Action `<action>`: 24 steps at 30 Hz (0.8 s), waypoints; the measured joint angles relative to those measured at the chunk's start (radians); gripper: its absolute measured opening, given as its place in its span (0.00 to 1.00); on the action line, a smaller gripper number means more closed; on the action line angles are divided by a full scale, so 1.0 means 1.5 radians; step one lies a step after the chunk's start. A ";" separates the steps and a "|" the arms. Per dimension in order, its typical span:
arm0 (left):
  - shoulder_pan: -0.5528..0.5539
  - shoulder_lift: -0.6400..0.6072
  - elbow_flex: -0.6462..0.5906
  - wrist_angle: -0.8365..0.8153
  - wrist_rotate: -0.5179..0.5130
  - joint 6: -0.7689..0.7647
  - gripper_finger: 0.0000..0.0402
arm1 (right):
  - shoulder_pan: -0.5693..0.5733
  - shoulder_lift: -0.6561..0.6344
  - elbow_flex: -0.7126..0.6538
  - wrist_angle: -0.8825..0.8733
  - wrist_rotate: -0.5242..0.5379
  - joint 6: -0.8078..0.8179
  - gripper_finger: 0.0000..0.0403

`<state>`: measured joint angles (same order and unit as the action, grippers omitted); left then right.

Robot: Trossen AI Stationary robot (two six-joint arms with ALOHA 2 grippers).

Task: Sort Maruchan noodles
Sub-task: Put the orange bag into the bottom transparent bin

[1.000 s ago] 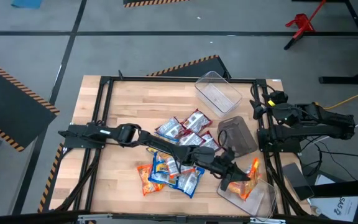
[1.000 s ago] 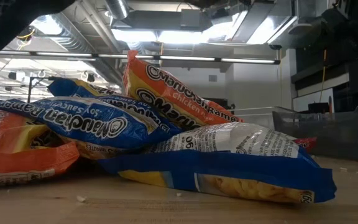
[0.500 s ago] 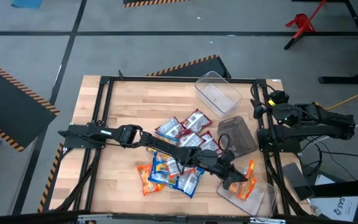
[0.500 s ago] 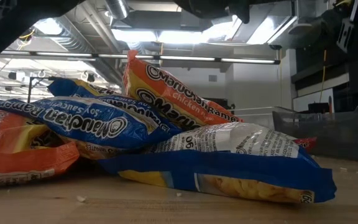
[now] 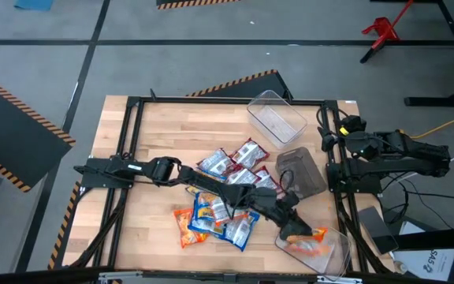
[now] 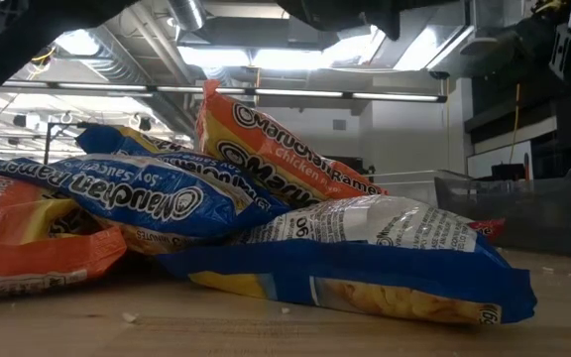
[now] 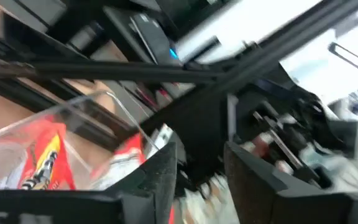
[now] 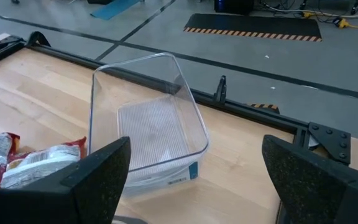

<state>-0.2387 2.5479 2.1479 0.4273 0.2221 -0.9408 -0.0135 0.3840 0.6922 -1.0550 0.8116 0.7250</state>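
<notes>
Left arm stretched across the wooden worktop [image 5: 144, 150] from its left edge, left hand [image 5: 292, 229] over the near-right clear tub [image 5: 333, 254]. Fingers [image 7: 157, 171] apart with nothing between them. Orange packet [image 5: 310, 241] lying loose inside that tub, clear of the fingers, its red and orange wrapper showing through the clear wall in the left wrist view.

Near the middle, a heap of orange and blue packets [image 5: 215, 222] by the front edge, red and white packets [image 5: 235, 164] just behind them. Dark grey tub [image 5: 299, 171] to the right of the red ones, empty clear tub [image 5: 276, 117] at the far edge.

Right hand [image 8: 194, 180] parked at the worktop's right edge, fingers spread wide, holding nothing.
</notes>
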 joint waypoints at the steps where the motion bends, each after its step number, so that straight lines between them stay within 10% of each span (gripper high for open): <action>1: 0.010 -0.003 0.000 -0.002 0.038 -0.002 0.34 | 0.000 0.000 0.000 0.000 -0.003 0.000 0.87; 15: 0.111 -0.030 -0.002 -0.002 0.656 -0.196 0.34 | 0.000 0.000 0.000 -0.002 -0.013 -0.001 0.87; 24: 0.137 -0.177 -0.002 0.104 0.627 -0.128 0.34 | 0.000 0.000 0.000 -0.003 -0.013 -0.003 0.87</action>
<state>-0.0326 2.2821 2.1456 0.5826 1.1628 -1.1335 -0.0135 0.3836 0.6926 -1.0592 0.7925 0.7201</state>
